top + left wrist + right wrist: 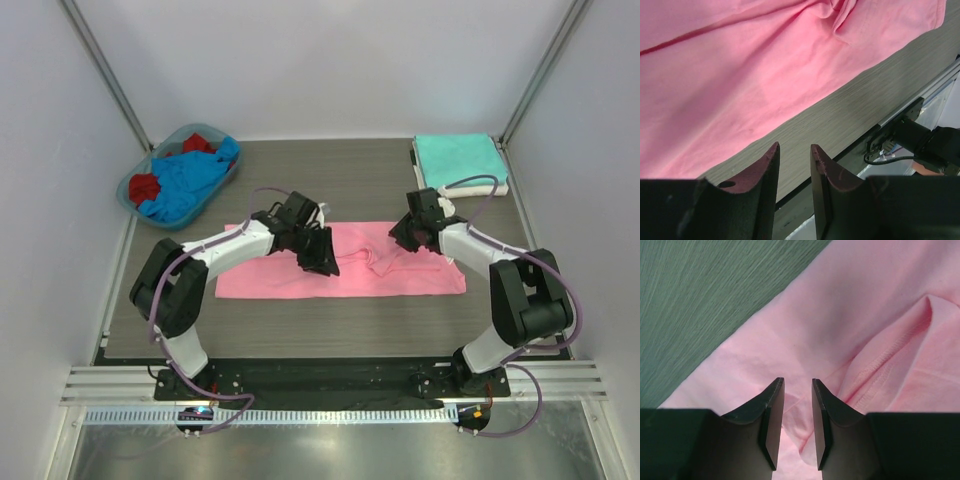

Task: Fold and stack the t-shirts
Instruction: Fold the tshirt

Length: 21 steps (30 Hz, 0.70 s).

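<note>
My left claw (794, 147) and right claw (797, 382), narrow and empty, partly hide the pink shirt (270, 275) on the grey table (350, 190).

T-shirts spread, stacked and heaped.
The pink t-shirt (400, 275) is spread as a long flat band at centre, creased near its middle; the teal t-shirt (458, 155) is folded on the white t-shirt (490, 187), upper right; the blue t-shirt (190, 180) and red t-shirt (145, 186) are crumpled together, upper left.

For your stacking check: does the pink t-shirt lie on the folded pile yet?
No, the pink t-shirt lies spread out alone, well apart from the teal-topped pile.
</note>
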Motion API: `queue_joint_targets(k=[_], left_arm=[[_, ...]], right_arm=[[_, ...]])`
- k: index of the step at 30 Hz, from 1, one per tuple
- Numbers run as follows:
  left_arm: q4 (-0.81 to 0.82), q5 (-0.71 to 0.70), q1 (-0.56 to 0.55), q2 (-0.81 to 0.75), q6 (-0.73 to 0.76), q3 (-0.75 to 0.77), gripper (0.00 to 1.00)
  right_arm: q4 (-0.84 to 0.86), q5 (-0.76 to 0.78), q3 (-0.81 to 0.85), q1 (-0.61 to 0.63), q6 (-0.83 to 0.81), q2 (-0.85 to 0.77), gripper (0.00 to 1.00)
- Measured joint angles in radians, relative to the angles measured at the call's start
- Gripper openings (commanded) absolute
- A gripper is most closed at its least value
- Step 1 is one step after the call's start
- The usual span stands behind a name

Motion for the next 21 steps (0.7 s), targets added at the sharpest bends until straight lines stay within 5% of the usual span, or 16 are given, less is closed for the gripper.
queue_joint_targets(k=[6, 13, 21], left_arm=[[-0.008, 0.002, 0.018, -0.001, 0.005, 0.003, 0.34], [-0.062, 0.000, 0.103, -0.077, 0.053, 0.003, 0.34], [-0.083, 0.000, 0.132, -0.129, 0.076, 0.003, 0.34]], right_arm=[[-0.028, -0.002, -0.052, 0.001, 0.024, -0.142, 0.32], [0.046, -0.012, -0.299, 0.040, 0.142, -0.345, 0.28], [0.125, -0.015, -0.420, 0.094, 0.235, -0.376, 0.34]])
